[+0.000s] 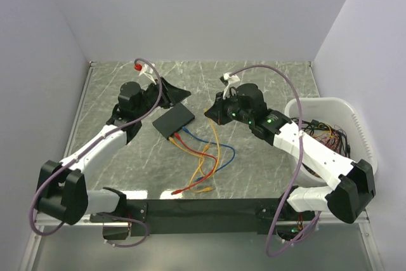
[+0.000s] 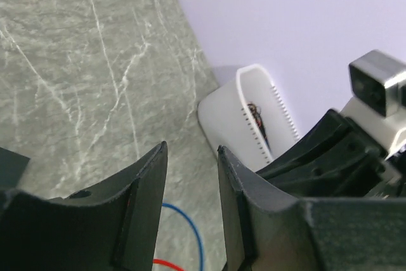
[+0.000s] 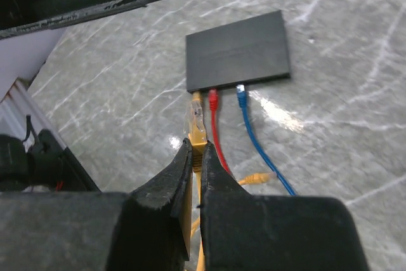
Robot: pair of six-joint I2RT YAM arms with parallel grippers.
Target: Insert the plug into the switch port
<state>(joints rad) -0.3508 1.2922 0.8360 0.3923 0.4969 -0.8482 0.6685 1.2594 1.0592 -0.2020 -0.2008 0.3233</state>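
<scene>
Right gripper [image 3: 196, 150] pinches the yellow plug [image 3: 197, 118] in the air, away from the switch [image 3: 238, 49]; red plug [image 3: 213, 98], blue plug [image 3: 240, 93] in. Left gripper [image 2: 192, 152] slightly parted, empty.

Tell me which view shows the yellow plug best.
Right wrist: the plug, pinched in the right gripper, points at the switch edge, close up. In top external it's too small to tell; left wrist doesn't show it.

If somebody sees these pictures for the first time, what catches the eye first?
The black switch lies in the middle of the table, coloured cables fanning from it toward the arms. The right gripper pinches a yellow plug in the air; another sits at the switch's socket edge, beside the red plug and the blue plug.
</scene>
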